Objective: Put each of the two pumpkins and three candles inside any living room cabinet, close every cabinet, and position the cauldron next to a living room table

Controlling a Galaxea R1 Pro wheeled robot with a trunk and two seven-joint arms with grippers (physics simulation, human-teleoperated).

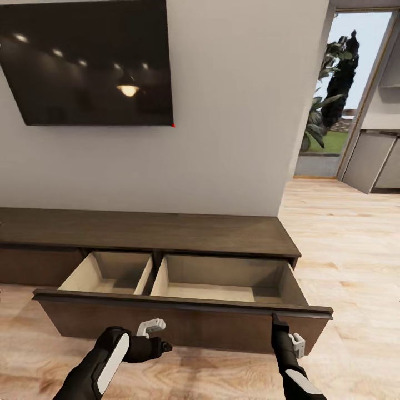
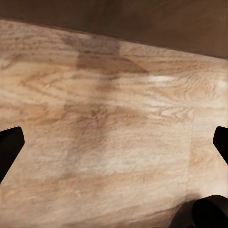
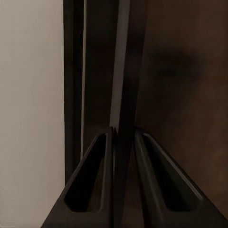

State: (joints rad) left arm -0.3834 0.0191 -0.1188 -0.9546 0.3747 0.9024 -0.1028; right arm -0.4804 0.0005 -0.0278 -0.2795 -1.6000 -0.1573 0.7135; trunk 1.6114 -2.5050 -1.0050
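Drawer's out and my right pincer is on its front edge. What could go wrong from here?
The right pincer pinches only the thin top edge of the drawer front, so it may slip if pulled or pushed at an angle. The left pincer hangs open close before that front; pulling further could strike it.

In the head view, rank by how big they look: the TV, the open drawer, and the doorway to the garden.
1. TV and open drawer: look alike, unranked; the drawer is nearer.
2. Doorway, smallest.
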